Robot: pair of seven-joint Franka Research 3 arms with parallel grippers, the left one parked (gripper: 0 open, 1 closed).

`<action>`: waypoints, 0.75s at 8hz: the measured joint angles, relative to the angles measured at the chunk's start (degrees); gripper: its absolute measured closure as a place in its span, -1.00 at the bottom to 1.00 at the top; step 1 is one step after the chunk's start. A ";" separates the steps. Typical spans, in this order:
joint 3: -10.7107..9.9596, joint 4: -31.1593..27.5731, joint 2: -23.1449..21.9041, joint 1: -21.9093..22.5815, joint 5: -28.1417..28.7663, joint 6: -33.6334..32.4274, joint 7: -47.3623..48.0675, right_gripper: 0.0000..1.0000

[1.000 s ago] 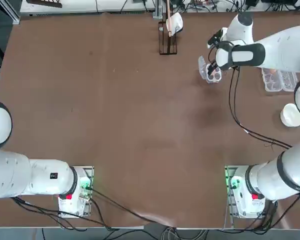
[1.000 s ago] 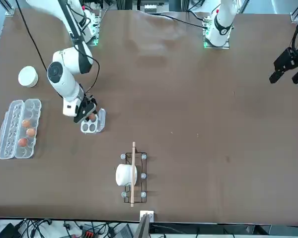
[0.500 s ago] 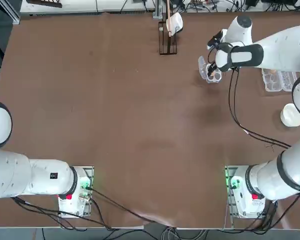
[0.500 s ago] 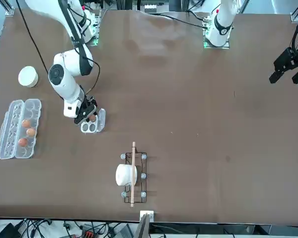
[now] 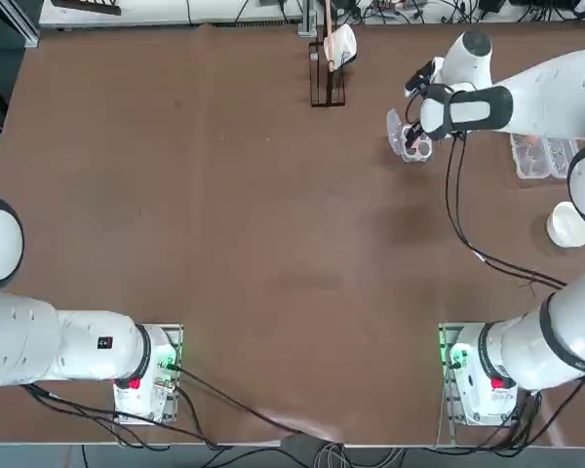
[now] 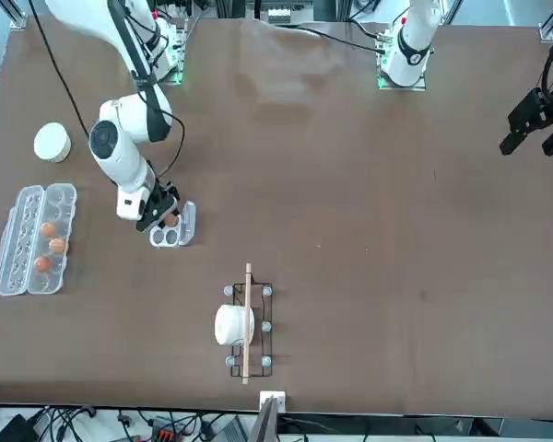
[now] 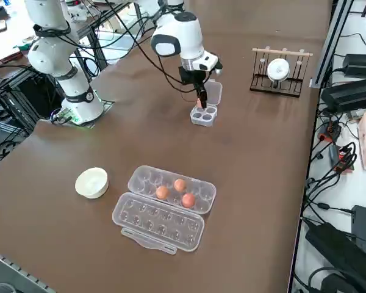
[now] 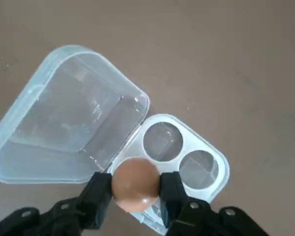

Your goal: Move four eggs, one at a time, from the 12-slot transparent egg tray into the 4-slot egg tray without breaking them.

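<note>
My right gripper (image 8: 134,191) is shut on an orange-brown egg (image 8: 134,183) and holds it just above a cup of the 4-slot egg tray (image 8: 221,164). The tray's lid (image 8: 69,115) lies open beside it. In the side view the gripper (image 7: 201,101) hangs over the small tray (image 7: 204,116) at the far middle of the table. The 12-slot transparent egg tray (image 7: 143,178) lies open nearer the right edge with three eggs (image 7: 180,184) in two rows. Two cups of the small tray show bare; the others are hidden by the egg and fingers.
A white bowl (image 7: 91,182) sits beside the long carton. A wire rack with a white cup (image 7: 279,70) stands at the table's far edge, a little beyond the small tray. My arm's cable (image 5: 463,224) trails over the table toward its base.
The right arm has shifted slightly above the small tray. The egg stays in the gripper's hold.
</note>
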 joint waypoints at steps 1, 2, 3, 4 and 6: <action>0.00 0.00 0.43 0.00 0.00 0.23 0.00 -0.13; 0.00 0.00 0.77 0.00 0.00 0.37 0.00 -0.13; 0.00 0.00 0.96 0.01 0.00 0.42 0.00 -0.13; 0.00 0.00 1.12 0.01 0.00 0.43 0.00 -0.17; 0.00 0.00 1.33 0.02 0.00 0.44 0.00 -0.40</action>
